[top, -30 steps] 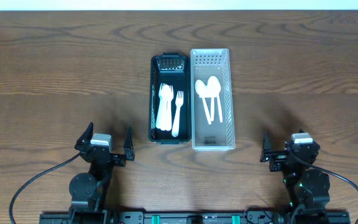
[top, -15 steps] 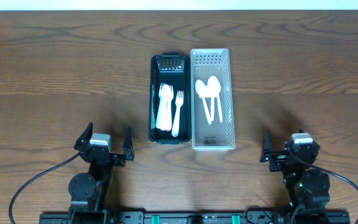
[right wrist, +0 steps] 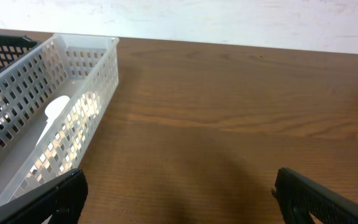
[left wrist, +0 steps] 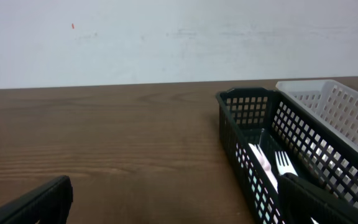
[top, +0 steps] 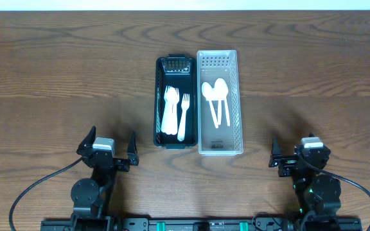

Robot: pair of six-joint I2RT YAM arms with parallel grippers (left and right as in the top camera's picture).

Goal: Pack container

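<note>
A black slotted basket (top: 160, 102) stands at the table's middle and holds several white plastic forks (top: 175, 112). Touching its right side is a white slotted basket (top: 238, 102) with white plastic spoons (top: 216, 97). My left gripper (top: 108, 142) is open and empty near the front left, well short of the baskets. My right gripper (top: 297, 149) is open and empty at the front right. The left wrist view shows the black basket (left wrist: 244, 127) with forks (left wrist: 283, 165) inside. The right wrist view shows the white basket (right wrist: 86, 81) with a spoon (right wrist: 55, 112).
The brown wooden table (top: 56, 77) lies bare to the left and right of the baskets. A pale wall (left wrist: 166, 37) stands behind the far edge. Black cables (top: 34, 192) trail from both grippers at the front.
</note>
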